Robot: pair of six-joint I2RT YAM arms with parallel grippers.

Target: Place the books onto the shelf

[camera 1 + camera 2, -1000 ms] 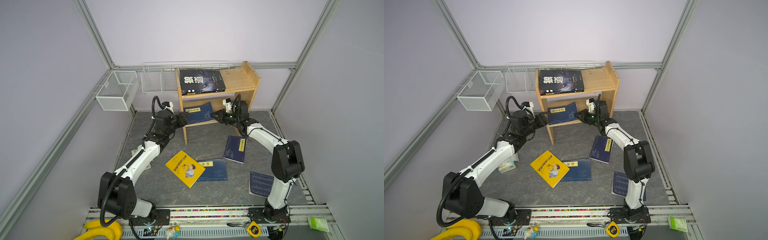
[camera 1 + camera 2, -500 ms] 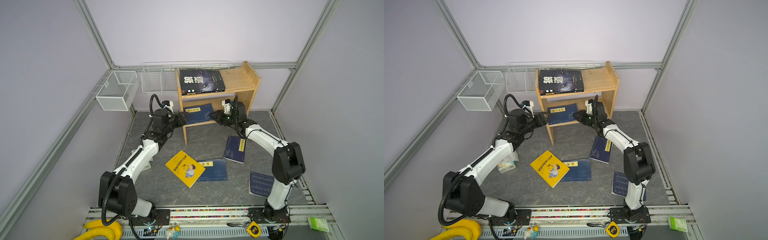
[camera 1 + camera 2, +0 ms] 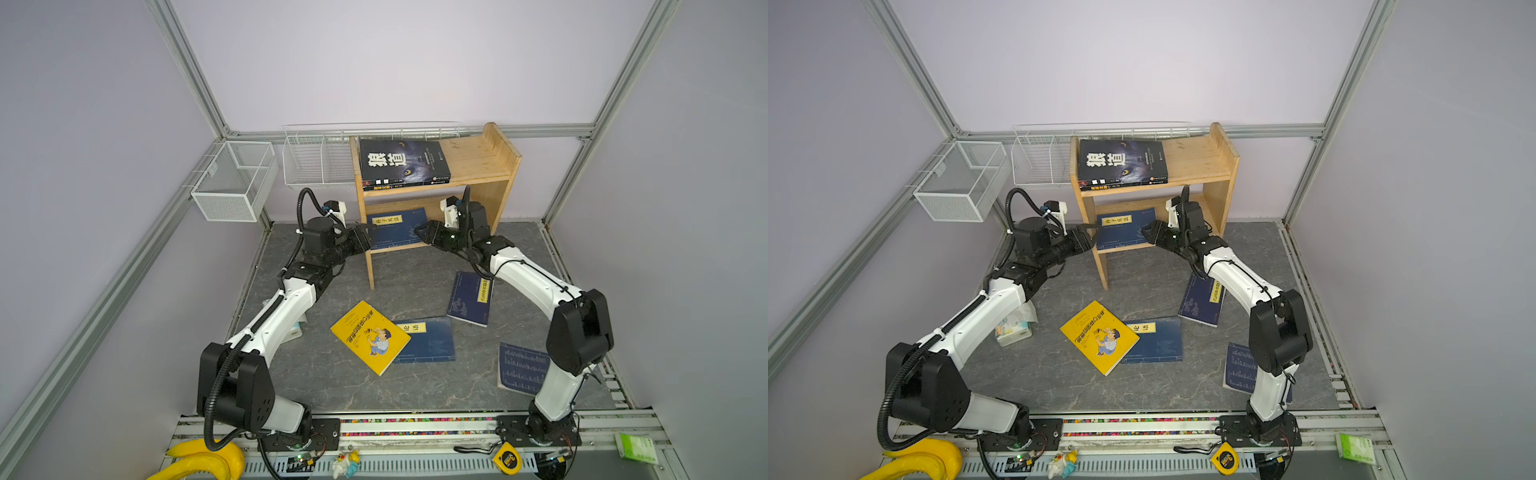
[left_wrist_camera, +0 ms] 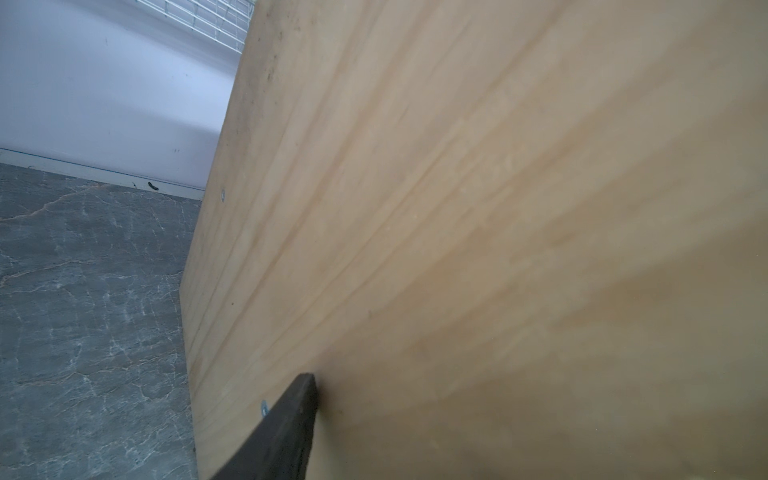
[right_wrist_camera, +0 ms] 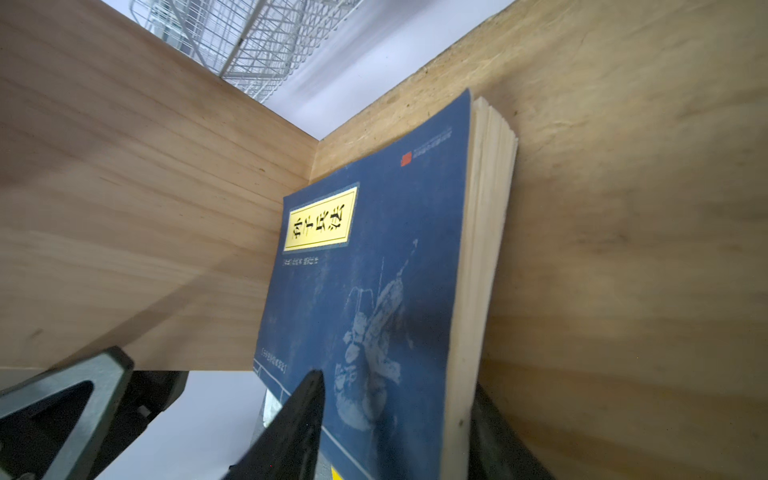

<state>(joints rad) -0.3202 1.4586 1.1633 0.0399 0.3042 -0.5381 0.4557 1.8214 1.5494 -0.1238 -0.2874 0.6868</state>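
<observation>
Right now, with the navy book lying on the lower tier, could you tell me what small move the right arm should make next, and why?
Probably draw the right gripper straight back out of the shelf: its jaws stand apart around the navy book, which already rests on the lower tier, and the yellow book lies on the floor.

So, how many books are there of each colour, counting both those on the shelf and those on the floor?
Black books: 2, stacked on the shelf top.
Navy books: 4, one on the lower tier, three on the floor.
Yellow book: 1, on the floor.
Total: 7 books.
</observation>
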